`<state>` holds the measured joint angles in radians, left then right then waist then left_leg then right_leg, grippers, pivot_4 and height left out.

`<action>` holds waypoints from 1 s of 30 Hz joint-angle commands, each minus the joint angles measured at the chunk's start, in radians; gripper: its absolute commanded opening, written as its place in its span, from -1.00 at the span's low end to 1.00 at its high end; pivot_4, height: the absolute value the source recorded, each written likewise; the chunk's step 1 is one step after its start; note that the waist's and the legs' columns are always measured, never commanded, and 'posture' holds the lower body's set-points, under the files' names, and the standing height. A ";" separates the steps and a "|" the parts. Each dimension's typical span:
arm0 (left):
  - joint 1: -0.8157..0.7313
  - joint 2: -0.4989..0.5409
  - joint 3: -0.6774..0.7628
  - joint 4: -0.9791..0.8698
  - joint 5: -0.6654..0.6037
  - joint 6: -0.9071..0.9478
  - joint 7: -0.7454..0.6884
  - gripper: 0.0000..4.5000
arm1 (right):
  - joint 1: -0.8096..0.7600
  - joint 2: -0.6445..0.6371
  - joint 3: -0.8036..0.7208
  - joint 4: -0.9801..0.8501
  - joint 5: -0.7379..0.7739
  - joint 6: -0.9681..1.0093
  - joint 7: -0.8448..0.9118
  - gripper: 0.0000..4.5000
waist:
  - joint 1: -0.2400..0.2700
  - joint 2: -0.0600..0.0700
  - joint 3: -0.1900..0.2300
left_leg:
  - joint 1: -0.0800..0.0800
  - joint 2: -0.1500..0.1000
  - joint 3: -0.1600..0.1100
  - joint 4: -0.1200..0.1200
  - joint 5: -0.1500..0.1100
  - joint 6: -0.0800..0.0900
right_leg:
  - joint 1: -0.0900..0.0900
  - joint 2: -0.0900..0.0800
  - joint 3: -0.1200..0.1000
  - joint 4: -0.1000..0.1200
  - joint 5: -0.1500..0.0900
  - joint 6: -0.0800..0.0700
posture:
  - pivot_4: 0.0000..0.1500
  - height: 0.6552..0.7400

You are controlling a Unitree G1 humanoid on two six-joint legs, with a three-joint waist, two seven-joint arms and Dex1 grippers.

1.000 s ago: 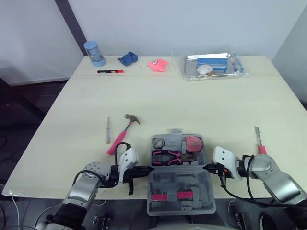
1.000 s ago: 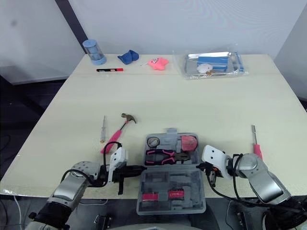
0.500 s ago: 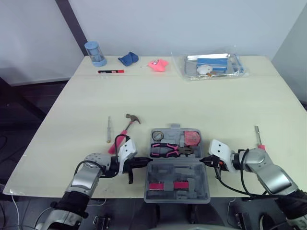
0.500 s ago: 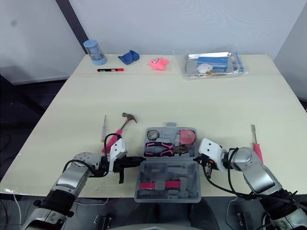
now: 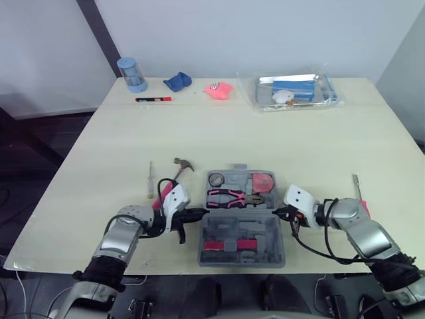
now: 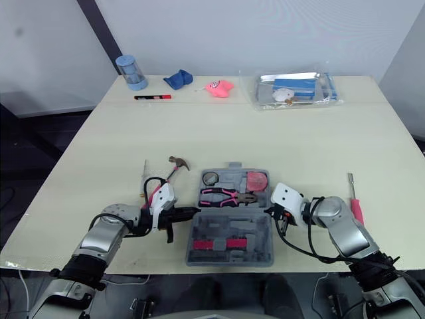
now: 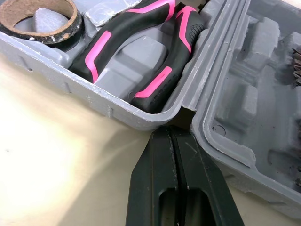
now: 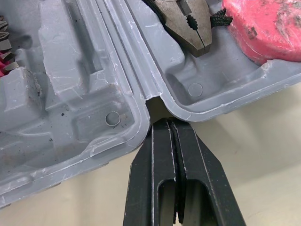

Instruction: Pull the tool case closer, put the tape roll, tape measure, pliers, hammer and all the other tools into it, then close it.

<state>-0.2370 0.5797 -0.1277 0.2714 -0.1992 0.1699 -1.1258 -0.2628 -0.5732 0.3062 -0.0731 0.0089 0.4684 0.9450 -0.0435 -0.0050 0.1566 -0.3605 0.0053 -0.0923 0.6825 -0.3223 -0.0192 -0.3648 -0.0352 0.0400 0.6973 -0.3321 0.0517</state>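
The open grey tool case [image 5: 265, 236] is seen at the near edge of the table [image 5: 265, 139], in the middle, between the two arms. Its deeper half lies farther from the robot and its other half nearer.

In the farther half three tools are laid:
- the tape roll [image 5: 218, 177] in the left corner;
- the pink-and-black pliers [image 5: 234, 197] across the middle;
- the red tape measure [image 5: 264, 181] in the right corner.

In the nearer half some pink pieces [image 5: 229, 245] are held, but what they are cannot be told.

The left gripper [image 7: 170, 129] is placed at the left end of the hinge. Its two black fingers are pressed together with nothing between them, and the tips touch the notch between the halves. The right gripper [image 8: 164, 121] is placed in the same way at the right end of the hinge, its fingers also clenched together.

The hammer [image 5: 179, 170] is lying on the table just left of the case, its pink handle partly hidden by the left gripper. A thin screwdriver [image 5: 150, 179] is lying left of the hammer. A pink-handled screwdriver [image 5: 356, 185] is lying right of the case, beside the right arm.
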 commanded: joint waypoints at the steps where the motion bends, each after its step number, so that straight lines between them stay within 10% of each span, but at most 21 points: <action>1: -0.022 -0.021 -0.009 -0.049 -0.009 0.010 0.008 -1.00 | -0.022 0.022 0.009 0.008 -0.003 -0.021 -0.020 -0.99 | 0.000 0.000 0.000 | 0.000 0.000 0.000 0.000 0.000 0.000 | 0.000 0.000 0.000 0.000 0.000 0.000 | 1.00 1.00; 30: -0.069 -0.058 -0.017 0.004 0.027 -0.002 0.008 -1.00 | -0.059 0.052 -0.006 0.090 -0.022 -0.069 -0.045 -0.99 | 0.002 0.000 0.000 | 0.000 0.000 0.000 0.000 0.000 0.000 | 0.000 -0.001 0.000 0.000 0.000 0.000 | 1.00 1.00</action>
<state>-0.2830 0.5475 -0.1231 0.2909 -0.1600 0.1929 -1.1030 -0.3056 -0.5445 0.2866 0.0156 -0.0118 0.4104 0.9210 -0.0417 -0.0050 0.1566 -0.3610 0.0051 -0.0924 0.6829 -0.3223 -0.0193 -0.3648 -0.0358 0.0399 0.6969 -0.3320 0.0519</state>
